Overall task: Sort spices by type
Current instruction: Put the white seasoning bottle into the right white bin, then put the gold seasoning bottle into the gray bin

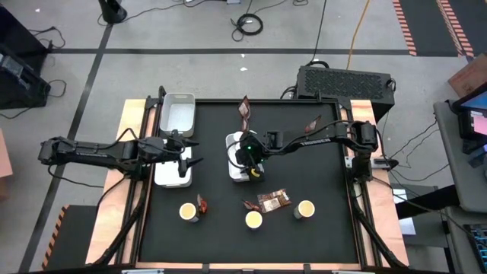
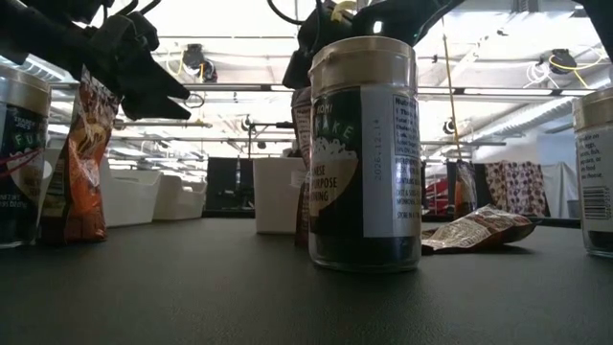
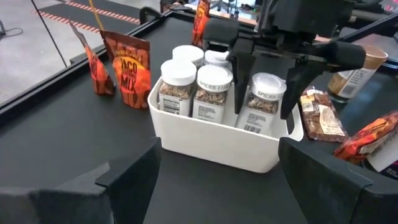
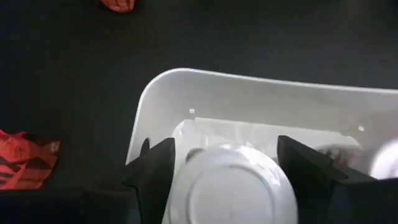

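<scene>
Left wrist view shows five white-capped jars (image 3: 213,93) standing in a white tray (image 3: 217,142) at table centre. Right gripper (image 3: 264,93) straddles the nearest jar, jaws parted beside its cap. Three tubs (image 1: 253,220) and several packets (image 1: 272,201) lie along the front; left gripper (image 1: 186,160), wide open and empty, hovers left of the tray.

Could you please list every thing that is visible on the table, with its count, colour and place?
jars: at least five, white caps, standing in the middle tray
tubs: three, yellow tops, in a row along the table's near side
packets: six, reddish-brown, three near the far edge, three among the tubs
trays: three, white, two on the left, one in the middle
table: one, black top
left gripper: dark, fingers open, above a left tray
right gripper: dark, around one jar in the middle tray
</scene>
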You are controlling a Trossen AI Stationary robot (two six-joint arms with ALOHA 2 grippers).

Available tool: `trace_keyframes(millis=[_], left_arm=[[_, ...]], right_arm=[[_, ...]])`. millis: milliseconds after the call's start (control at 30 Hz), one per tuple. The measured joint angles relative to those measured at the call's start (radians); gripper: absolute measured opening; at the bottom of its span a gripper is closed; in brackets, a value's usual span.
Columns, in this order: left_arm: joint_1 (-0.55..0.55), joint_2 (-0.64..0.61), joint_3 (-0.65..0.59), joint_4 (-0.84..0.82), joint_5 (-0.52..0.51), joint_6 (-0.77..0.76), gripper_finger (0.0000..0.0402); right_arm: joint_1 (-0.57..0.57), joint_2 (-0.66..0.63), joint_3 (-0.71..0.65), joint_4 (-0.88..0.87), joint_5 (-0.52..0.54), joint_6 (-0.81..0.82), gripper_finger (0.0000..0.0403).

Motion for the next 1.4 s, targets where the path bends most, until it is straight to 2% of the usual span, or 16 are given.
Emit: trace_keyframes(millis=[167,367,667,733,933,1033,1100,1200,1400], left_arm=[[0.000,0.000,0.000,0.006,0.000,0.000,0.0327],[0.000,0.000,0.000,0.017,0.005,-0.001,0.0327],[0.000,0.000,0.000,0.020,0.033,-0.037,0.0327],[0.000,0.000,-0.001,0.055,0.091,-0.054,0.0327],[-0.004,0.000,0.000,0.311,0.452,-0.124,0.0327],[-0.024,0.000,0.024,0.321,0.533,-0.183,0.0327],[-0.049,0.002,0.055,0.278,0.560,-0.202,0.0327],[-0.102,0.011,0.113,0.191,0.562,-0.209,0.0327],[-0.232,0.071,0.270,0.040,0.490,-0.179,0.0327]], right_arm=[[-0.001,-0.019,0.022,-0.021,0.002,0.004,0.0259],[-0.001,-0.060,0.088,-0.025,0.003,0.005,0.0265],[0.001,-0.156,0.221,-0.195,0.000,0.044,0.0265],[0.013,-0.182,0.240,-0.239,0.000,0.063,0.0265],[0.108,-0.253,0.242,-0.343,-0.003,0.133,0.0265],[0.184,-0.267,0.241,-0.386,0.003,0.187,0.0265],[0.243,-0.268,0.241,-0.414,0.028,0.230,0.0265],[0.328,-0.261,0.241,-0.440,0.123,0.287,0.0265],[0.437,-0.258,0.241,-0.458,0.274,0.377,0.0265]])
